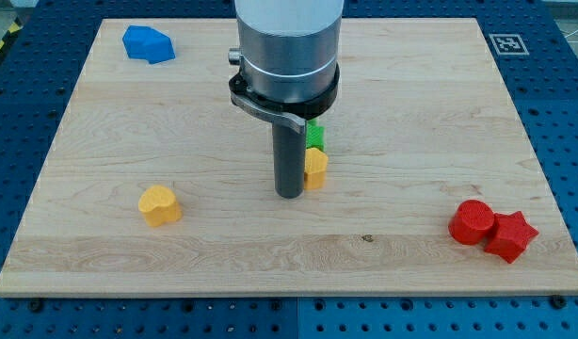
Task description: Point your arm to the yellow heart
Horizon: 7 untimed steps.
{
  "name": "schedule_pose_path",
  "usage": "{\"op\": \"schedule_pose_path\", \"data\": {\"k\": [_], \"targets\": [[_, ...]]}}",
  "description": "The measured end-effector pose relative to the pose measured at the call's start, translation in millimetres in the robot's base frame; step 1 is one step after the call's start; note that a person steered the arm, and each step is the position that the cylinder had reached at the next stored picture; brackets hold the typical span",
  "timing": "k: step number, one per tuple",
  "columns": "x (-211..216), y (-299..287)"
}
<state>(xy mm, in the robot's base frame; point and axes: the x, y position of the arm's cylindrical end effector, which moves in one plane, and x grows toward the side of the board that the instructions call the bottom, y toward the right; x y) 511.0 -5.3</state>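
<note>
- The wooden board (411, 104) lies on a blue perforated table (16, 141), which shows on every side of it.
- Two blue blocks (148, 44), touching each other, sit near the board's top left corner, well apart from everything else.
- The yellow heart (160, 205) lies in the lower left part of the board, alone, with bare wood all round it.
- My tip (289, 194) rests on the board near the middle, well to the view's right of the yellow heart and slightly higher in the view; open board lies between the two, with no block in the way.
- The arm's grey cylindrical body (287, 42) comes down from the view's top above the rod and hides the board behind it.
- A second yellow block (316, 168) stands just beside the rod on its right, touching it or nearly so; its shape is partly hidden by the rod.
- A green block (314, 136) sits right behind that yellow block, towards the view's top, mostly covered by the arm.
- There is no pincer on this arm, so it has no spread or pressed state to tell.
- A red cylinder (473, 222) and a red star (511, 235) lie touching each other near the board's lower right corner.
- A black-and-white marker tag (505, 43) sits at the top right corner of the board.
</note>
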Motion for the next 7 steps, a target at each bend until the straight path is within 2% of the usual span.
{"op": "schedule_pose_path", "data": {"k": [1, 2, 3, 4, 5, 7], "targets": [[10.2, -27.2], [5.0, -82.9], [-29.4, -125.9], [-29.9, -147.3], [1.8, -183.7], [34.6, -200.9]]}}
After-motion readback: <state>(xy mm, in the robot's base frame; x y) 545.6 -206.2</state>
